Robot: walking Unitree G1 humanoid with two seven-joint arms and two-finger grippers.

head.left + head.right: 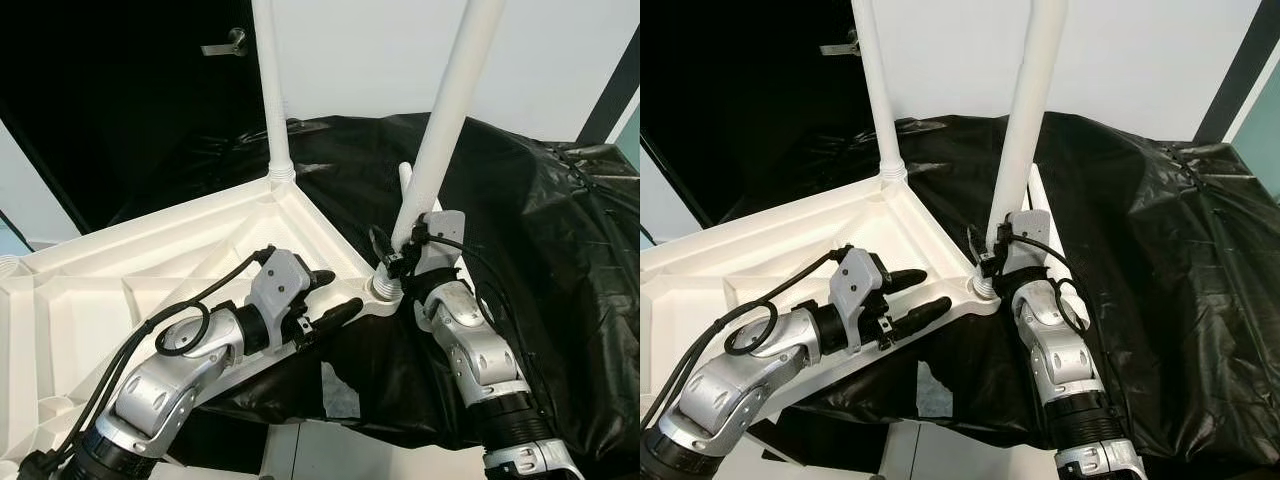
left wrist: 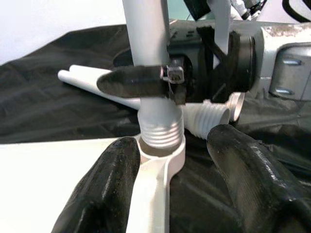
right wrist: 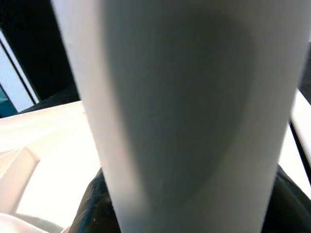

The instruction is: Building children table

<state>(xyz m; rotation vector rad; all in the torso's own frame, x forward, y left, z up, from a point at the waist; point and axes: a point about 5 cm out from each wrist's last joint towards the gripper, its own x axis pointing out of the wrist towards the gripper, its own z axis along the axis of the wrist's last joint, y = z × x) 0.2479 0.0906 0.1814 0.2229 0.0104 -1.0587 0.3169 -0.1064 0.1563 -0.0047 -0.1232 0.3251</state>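
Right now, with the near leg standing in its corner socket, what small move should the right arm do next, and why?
Probably tilt the near leg upright to line it up with the socket. The right end effector grips it low, threads are exposed above the socket, and the leg leans; the left end effector is open beside the tabletop corner.

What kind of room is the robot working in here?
Probably a room in a home or a workshop, set up for assembly, though I can't be sure. A black plastic sheet covers the work surface, a dark door with a lever handle stands behind, and the walls are plain white.
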